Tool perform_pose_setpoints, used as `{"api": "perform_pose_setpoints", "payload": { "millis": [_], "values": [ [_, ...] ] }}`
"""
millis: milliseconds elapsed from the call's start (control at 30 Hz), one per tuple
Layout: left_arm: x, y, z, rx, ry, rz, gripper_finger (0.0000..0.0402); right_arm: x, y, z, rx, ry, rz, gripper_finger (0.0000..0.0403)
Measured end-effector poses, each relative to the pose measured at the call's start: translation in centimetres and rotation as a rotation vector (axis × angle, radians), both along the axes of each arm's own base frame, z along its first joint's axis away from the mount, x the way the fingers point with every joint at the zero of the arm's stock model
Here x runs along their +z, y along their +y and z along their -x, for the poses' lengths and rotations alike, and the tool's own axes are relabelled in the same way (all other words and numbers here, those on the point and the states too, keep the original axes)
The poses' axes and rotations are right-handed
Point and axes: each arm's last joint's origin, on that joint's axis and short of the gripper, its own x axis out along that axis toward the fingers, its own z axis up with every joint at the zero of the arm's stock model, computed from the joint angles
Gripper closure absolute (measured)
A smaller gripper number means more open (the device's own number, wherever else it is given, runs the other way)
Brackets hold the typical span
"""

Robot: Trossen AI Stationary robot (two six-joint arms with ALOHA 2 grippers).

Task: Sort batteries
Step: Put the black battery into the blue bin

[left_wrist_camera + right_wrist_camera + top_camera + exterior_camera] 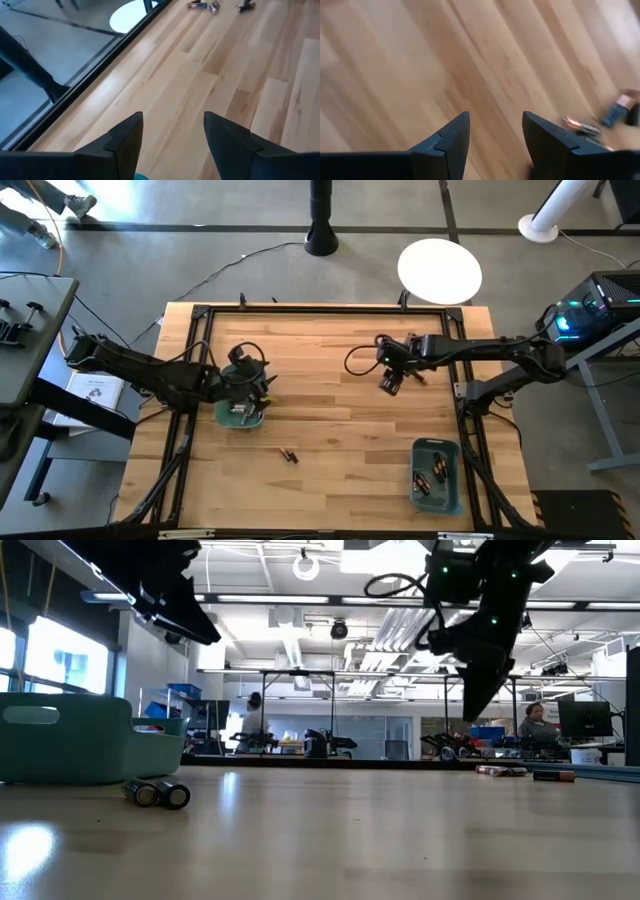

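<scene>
Two dark batteries (288, 454) with copper bands lie side by side on the wood near the table's middle, and the low view shows them (158, 793) beside the left teal bin (70, 740). More batteries (620, 111) lie loose on the wood close to my right gripper (495, 117), which hovers open above the table (390, 383). My left gripper (172, 117) is open too and hangs over the left teal bin (240, 416). The right teal bin (437, 475) near the right front corner holds several batteries (428, 478).
A black frame rail (320, 308) runs round the wooden tabletop. Several loose batteries (212, 5) lie far off across the wood in the left wrist view. A white round disc (440, 268) sits beyond the far edge. Bare wood lies between the two arms.
</scene>
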Motion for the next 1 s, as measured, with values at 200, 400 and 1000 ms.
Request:
{"api": "perform_pose_setpoints", "payload": {
  "millis": [200, 400, 1000],
  "values": [
    [0.0, 0.0, 0.0, -0.002, 0.005, 0.000, 0.0201, -0.2, 0.1, 0.9, -0.034, 0.099, 0.005, 0.0227],
    [0.0, -0.2, 0.0, -0.011, 0.002, 0.005, 0.0202, -1.8, 0.2, 2.8, -0.114, 0.229, -0.002, 0.0226],
    [0.0, -0.6, 0.0, -0.022, -0.010, 0.003, 0.0202, -5.4, -2.2, 6.1, -0.367, 0.225, -0.152, 0.0219]
  ]
}}
